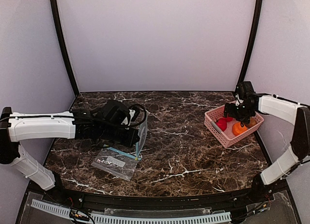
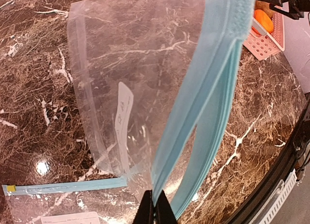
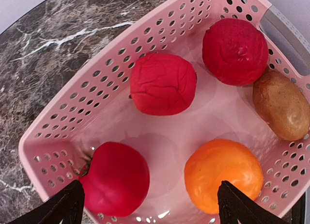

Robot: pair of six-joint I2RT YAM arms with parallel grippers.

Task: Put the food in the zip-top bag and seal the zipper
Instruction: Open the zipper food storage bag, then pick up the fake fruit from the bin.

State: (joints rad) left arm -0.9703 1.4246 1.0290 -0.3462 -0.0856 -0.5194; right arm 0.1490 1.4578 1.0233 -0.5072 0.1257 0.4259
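Now left hand (image 2: 155,210) pinches zipper (image 2: 213,88); right hand (image 3: 152,202) agape.

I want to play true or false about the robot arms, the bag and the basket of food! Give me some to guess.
1. The pink basket holds five food pieces. True.
2. The right gripper is squeezing one of them. False: it hangs open over the basket, gripping nothing.
3. The left gripper is shut on the zipper of the zip-top bag. True.
4. Some food is already inside the bag. False: the bag is empty, and all the pieces sit in the basket.
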